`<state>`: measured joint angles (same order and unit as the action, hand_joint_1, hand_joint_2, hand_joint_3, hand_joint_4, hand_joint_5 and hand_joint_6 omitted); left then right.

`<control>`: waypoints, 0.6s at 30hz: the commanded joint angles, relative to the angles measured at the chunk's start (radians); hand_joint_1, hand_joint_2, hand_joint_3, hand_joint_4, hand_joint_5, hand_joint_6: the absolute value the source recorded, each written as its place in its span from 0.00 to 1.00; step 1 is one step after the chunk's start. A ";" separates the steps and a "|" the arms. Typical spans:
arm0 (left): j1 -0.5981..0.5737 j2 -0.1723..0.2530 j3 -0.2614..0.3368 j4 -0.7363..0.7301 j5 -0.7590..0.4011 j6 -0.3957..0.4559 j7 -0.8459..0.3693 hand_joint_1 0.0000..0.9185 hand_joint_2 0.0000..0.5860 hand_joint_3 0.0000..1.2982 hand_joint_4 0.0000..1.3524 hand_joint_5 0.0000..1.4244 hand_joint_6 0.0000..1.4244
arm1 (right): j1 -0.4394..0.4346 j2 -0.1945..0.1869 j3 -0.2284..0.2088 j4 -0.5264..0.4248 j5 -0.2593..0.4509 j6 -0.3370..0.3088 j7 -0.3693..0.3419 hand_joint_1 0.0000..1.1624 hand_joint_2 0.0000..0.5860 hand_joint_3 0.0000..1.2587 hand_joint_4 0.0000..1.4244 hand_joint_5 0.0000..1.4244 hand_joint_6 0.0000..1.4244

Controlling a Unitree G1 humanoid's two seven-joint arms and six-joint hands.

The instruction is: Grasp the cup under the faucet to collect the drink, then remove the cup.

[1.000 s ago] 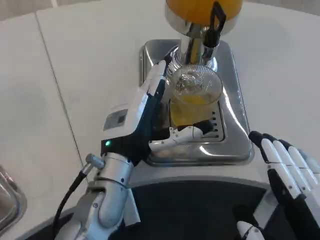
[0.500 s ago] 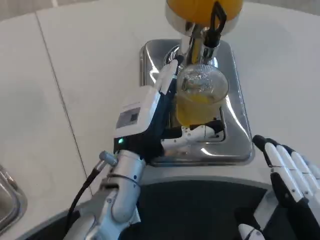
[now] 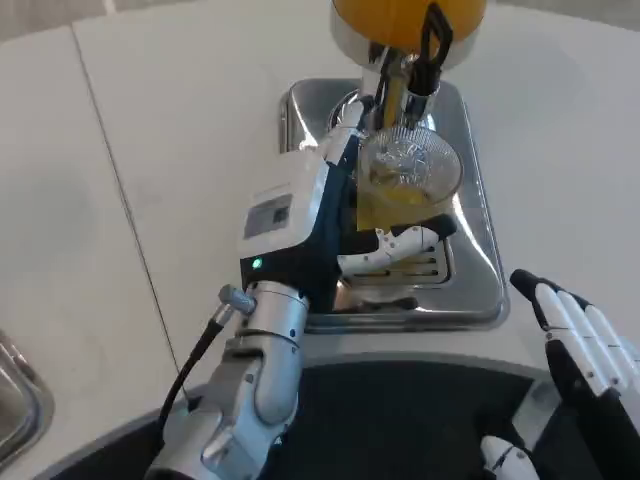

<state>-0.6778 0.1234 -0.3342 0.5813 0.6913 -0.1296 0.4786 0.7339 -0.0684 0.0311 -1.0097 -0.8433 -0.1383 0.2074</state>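
Two hands show in the head view. The left hand (image 3: pixel 330 220), white-backed with black and white fingers, reaches forward from its silver forearm (image 3: pixel 255 390) and is closing around a clear plastic cup (image 3: pixel 405 180) part-filled with orange drink. Its thumb (image 3: pixel 400 245) curls across the near side of the cup, while the other fingers lie along the cup's far left side, but the cup is not yet gripped between them.

The cup sits upright, its round rim facing the camera, just below the chrome faucet (image 3: pixel 395 90) of the drink dispenser, whose black lever (image 3: pixel 432 45) hangs beside the spout. Above them is the dispenser's round orange tank (image 3: pixel 400 15), cut off by the top edge of the picture. Whether the cup's base touches the tray cannot be told, as the hand covers it.

Beneath the cup lies a shiny rectangular steel drip tray (image 3: pixel 470 290) with a slotted grille (image 3: pixel 420 268) in its middle, standing on the white table (image 3: pixel 180 120).

The right hand (image 3: pixel 585 350) waits at the lower right, well apart from the cup and just off the tray's near right corner. Its fingers lie straight and side by side, pointing away from the robot, and hold nothing.

A black cable (image 3: pixel 190 365) runs from the left wrist down along the forearm.
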 commanded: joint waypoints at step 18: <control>0.061 -0.085 -0.011 -0.064 -0.006 0.030 0.144 0.60 0.09 0.89 0.95 1.00 1.00 | -0.034 0.055 -0.022 -0.037 -0.005 0.057 0.083 0.16 0.82 0.00 0.00 0.00 0.06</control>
<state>-0.6249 0.0497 -0.3468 0.5482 0.6986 -0.0733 0.6157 0.7042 -0.0217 0.0121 -1.0309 -0.8416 -0.0864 0.2735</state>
